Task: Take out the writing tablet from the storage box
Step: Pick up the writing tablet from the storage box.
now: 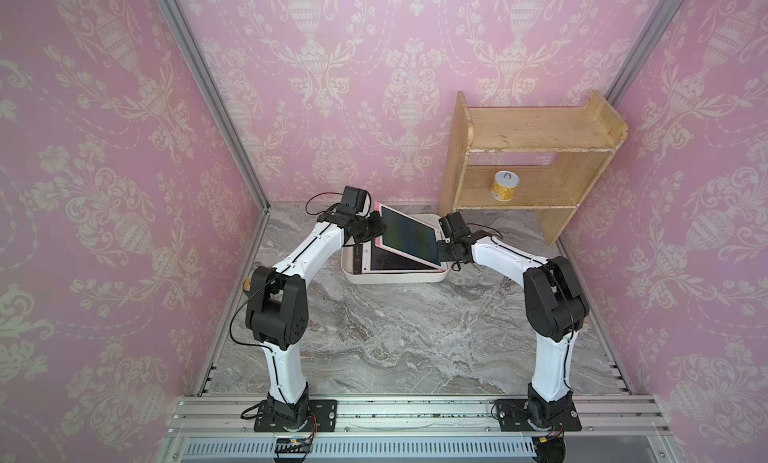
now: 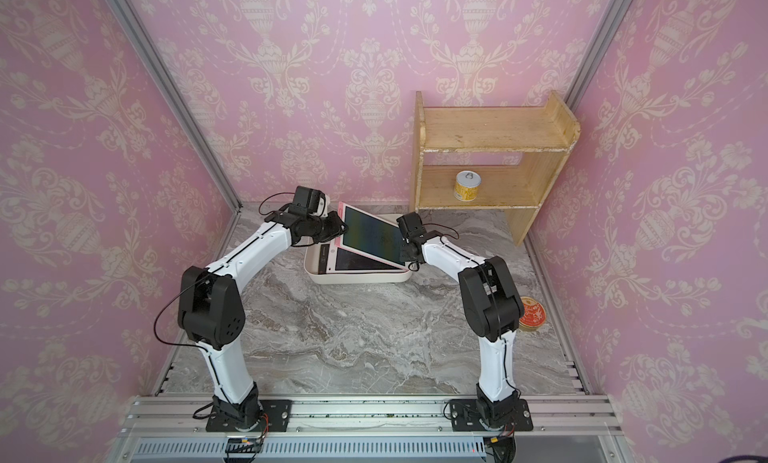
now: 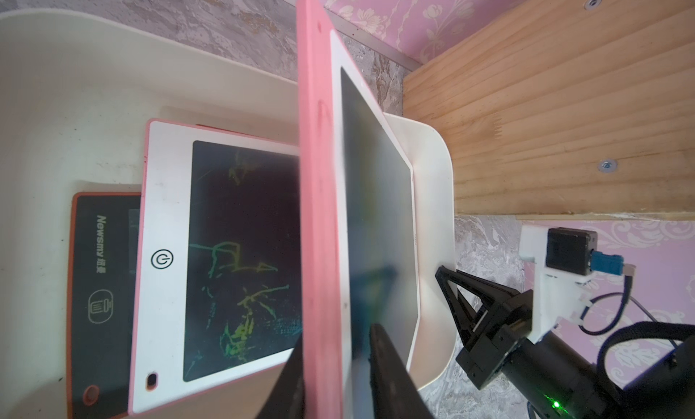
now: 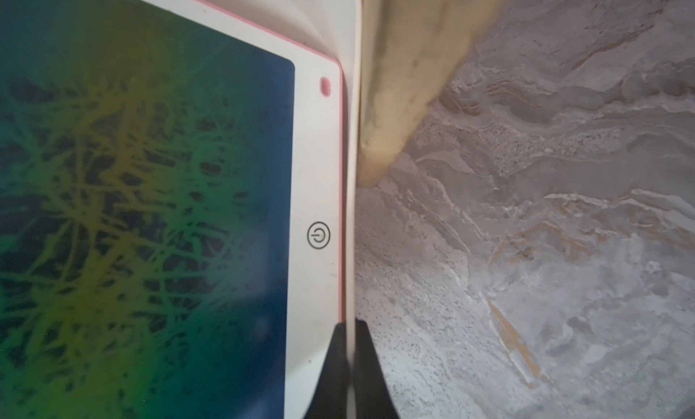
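Left wrist view: the writing tablet (image 3: 319, 172) is held aslant over the storage box (image 3: 56, 78), clamped edgewise by the left gripper (image 3: 337, 332); the box's rim is pinched by the closed right gripper (image 3: 445, 277).

A round object (image 1: 246, 284) at the table's (image 1: 395, 336) nine o'clock edge hides almost wholly behind the left arm's elbow (image 1: 276, 303); I cannot tell what it is. The right arm's elbow (image 2: 490, 303) covers part of the orange tin (image 2: 536, 315) at three o'clock. Print on the can (image 1: 505, 185) in the wooden shelf (image 1: 536, 136) is too small to read. In the storage box (image 3: 56, 97) a white tablet (image 3: 165, 210) covers most of a black tablet (image 3: 101, 285). The raised tablet (image 3: 319, 210) blurs near the left gripper (image 3: 336, 330), so contact is unclear.
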You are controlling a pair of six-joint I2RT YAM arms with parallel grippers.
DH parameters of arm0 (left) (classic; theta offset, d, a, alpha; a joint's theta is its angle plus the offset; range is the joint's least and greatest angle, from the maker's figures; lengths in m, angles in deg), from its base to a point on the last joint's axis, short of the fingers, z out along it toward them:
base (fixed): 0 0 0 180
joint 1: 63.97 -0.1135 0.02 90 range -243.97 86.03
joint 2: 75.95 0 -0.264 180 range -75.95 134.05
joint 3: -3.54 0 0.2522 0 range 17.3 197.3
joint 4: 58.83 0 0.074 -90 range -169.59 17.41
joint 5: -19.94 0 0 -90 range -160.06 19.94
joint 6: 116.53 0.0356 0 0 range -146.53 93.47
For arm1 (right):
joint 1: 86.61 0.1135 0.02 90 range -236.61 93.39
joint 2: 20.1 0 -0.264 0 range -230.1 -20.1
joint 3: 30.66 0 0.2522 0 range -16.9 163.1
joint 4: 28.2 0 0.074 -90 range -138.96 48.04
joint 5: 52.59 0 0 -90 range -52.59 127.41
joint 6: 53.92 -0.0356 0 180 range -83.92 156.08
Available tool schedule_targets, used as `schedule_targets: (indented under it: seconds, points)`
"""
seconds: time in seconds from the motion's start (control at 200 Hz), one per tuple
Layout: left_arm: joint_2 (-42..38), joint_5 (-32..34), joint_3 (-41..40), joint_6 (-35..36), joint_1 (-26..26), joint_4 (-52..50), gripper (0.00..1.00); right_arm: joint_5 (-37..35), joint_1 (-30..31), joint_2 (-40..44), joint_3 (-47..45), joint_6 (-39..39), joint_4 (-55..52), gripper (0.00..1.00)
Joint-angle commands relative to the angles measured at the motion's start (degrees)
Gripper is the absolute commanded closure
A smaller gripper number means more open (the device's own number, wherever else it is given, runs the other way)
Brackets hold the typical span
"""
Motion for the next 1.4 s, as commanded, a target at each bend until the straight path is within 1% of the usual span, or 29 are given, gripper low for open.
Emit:
schedule_targets:
  seconds: [0.0,0.05,0.195,0.22,0.515,0.796,0.991,1.161,1.326,1.396]
  points:
    - [-2.4,-0.2,-0.4,1.1,-0.3,-0.9,0.78,-0.9,-0.4,2.2,-1.1,0.0,-1.6,1.00]
    - [-2.5,-0.2,-0.6,1.0,-0.2,-0.8,0.80,-0.9,-0.4,2.3,-1.1,0.0,-1.6,1.00]
    - [-2.8,-0.7,-0.7,0.4,-0.3,-0.5,0.98,-0.9,-0.4,2.3,-1.3,0.0,-1.6,1.00]
    - [-2.9,-0.9,-0.8,0.2,-0.3,-0.4,1.00,-0.9,-0.4,2.3,-1.3,0.0,-1.6,1.00]
    - [-4.1,-4.3,-1.4,-3.3,-0.5,2.5,1.00,-1.2,-0.5,2.4,-1.3,0.1,-1.8,1.00]
    - [-7.6,-7.6,-5.0,-8.2,-2.0,9.8,1.00,-1.3,-0.7,2.7,-1.4,0.2,-2.0,1.00]
    - [-9.4,-8.0,-6.1,-8.6,-3.1,11.6,1.00,-1.2,-0.8,2.8,-1.5,0.2,-2.0,1.00]
    - [-11.6,-9.0,-9.5,-11.4,-4.8,16.8,1.00,-1.1,-0.8,3.1,-1.7,0.2,-2.0,1.00]
    - [-14.3,-8.4,-12.5,-13.2,-6.9,19.7,1.00,-1.1,-0.8,3.4,-2.1,0.2,-1.9,1.00]
    - [-16.0,-7.2,-14.3,-14.1,-8.0,21.7,1.00,-1.0,-0.9,3.4,-2.2,0.2,-1.8,1.00]
